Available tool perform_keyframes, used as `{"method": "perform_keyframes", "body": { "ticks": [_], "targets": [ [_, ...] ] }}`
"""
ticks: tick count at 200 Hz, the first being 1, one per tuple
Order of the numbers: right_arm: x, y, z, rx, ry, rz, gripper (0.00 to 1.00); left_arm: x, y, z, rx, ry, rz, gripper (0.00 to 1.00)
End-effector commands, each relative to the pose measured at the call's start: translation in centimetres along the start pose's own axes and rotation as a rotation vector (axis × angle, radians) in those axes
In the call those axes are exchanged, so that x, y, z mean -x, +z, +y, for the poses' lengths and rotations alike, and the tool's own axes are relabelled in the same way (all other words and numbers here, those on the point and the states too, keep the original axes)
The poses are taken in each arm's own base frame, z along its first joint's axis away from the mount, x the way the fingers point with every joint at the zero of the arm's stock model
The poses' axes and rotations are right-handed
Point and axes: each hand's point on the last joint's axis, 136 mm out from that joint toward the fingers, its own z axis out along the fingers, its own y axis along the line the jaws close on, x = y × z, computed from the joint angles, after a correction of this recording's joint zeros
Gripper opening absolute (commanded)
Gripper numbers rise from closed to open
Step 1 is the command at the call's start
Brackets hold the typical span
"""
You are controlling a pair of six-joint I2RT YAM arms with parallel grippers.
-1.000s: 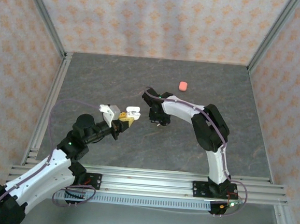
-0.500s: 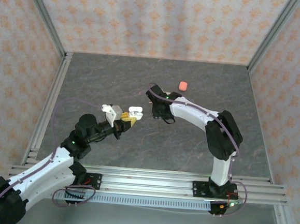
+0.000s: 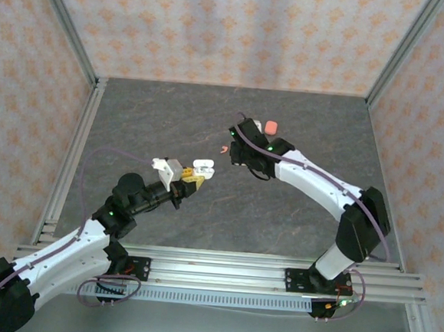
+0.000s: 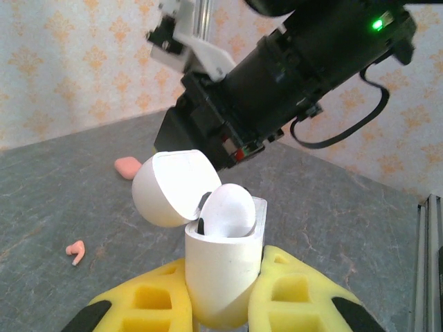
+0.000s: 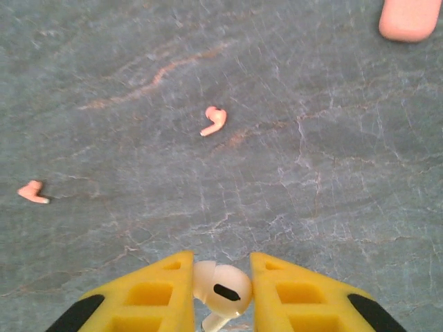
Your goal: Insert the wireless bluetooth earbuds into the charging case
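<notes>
White case open, lid tipped back, clamped upright in left gripper. One white bud looks seated inside. Right gripper, just beyond the white case, pinches the second white bud, not yet over its slot. A pink bud and the other pink bud lie loose on the table past the white case. Pink case sits farther off, apparently closed. Judged about a quarter done: one white and both pinks left.
</notes>
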Motion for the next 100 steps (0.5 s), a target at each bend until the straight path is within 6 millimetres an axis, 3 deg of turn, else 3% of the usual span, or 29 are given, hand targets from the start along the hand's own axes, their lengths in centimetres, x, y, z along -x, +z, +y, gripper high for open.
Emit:
{"method": "perform_keyframes", "body": {
  "ticks": [1, 100],
  "targets": [
    [1.4, -2.1, 0.5, 0.048, -0.029, -0.077, 0.23, 2.9, 0.2, -0.2, 0.011, 0.035, -0.084, 0.0],
    [3.2, -7.8, 1.1, 0.2, -0.03, -0.232, 0.21, 5.0, 0.7, -0.2, 0.041, 0.043, -0.119, 0.0]
  ]
}}
